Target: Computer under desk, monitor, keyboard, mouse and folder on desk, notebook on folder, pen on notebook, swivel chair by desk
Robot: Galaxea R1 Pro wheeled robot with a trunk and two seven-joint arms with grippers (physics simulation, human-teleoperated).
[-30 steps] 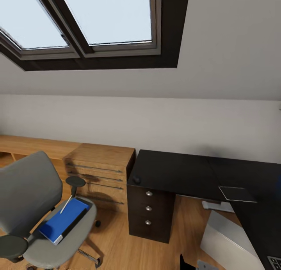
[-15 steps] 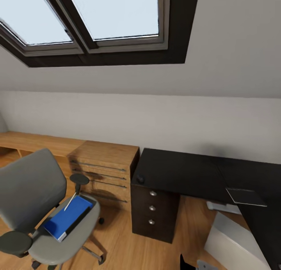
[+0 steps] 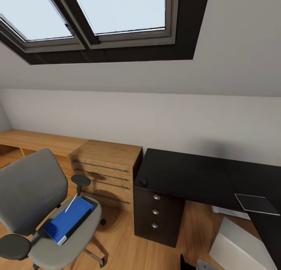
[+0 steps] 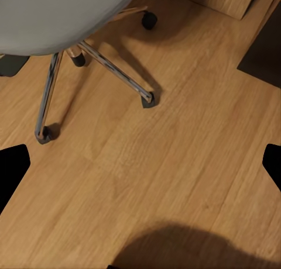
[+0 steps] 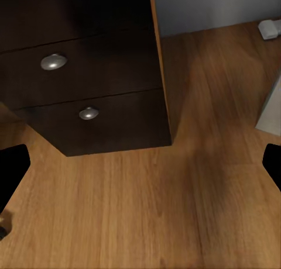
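The grey swivel chair (image 3: 29, 192) stands at the lower left, apart from the desk. The blue folder (image 3: 68, 220) lies on its seat, with the thin white pen (image 3: 71, 202) across the folder's far corner. The black desk (image 3: 183, 172) runs along the wall at the right, with a small dark mouse (image 3: 143, 181) at its left corner and the thin grey notebook (image 3: 256, 203) further right. The light grey computer (image 3: 240, 246) stands on the floor under the desk. My left gripper (image 4: 140, 169) hangs open over bare floor beside the chair's chrome base (image 4: 111, 64). My right gripper (image 5: 140, 164) is open in front of the drawer pedestal (image 5: 88, 76). The monitor and keyboard are out of view.
A light wood cabinet (image 3: 105, 164) with bar handles sits between chair and desk, joined to a low wood bench (image 3: 31, 139) along the wall. The dark three-drawer pedestal (image 3: 156, 213) holds up the desk's left end. A sloped ceiling with skylights (image 3: 97, 16) hangs overhead.
The head view has shifted, so chair, cabinet and desk sit further right in the picture. No object has moved on its own.
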